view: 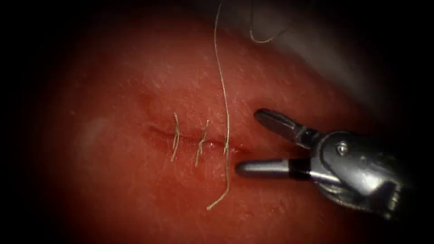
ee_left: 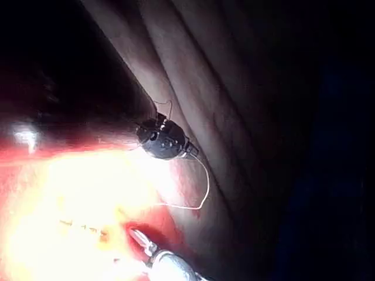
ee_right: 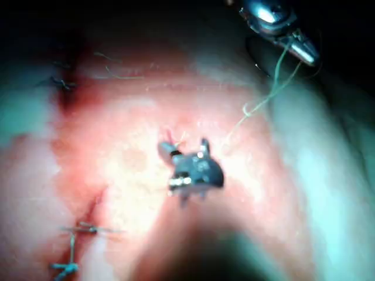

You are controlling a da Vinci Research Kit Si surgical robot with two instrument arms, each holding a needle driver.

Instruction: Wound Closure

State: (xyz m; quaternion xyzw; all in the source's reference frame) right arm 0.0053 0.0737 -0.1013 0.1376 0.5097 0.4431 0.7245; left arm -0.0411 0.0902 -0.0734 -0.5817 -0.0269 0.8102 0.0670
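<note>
Right tool open beside the third stitch; left tool up and away, gripping the thread.

The cut (view: 190, 138) in the tissue (view: 135, 190) carries three stitches (view: 201, 143) across it, the rightmost one with a long thread (view: 222, 77) running up out of the light and a loose tail lying below the cut. The right tool (view: 246, 142) sits just right of that stitch with its jaws spread wide and nothing between them. The left tool (ee_left: 167, 140), seen in its own wrist view well above the cut, appears closed on the thread, which loops down from it toward the tissue. I cannot make out the needle. By my reading most of the visible cut is closed, and the last stitch's long thread is not yet trimmed.
</note>
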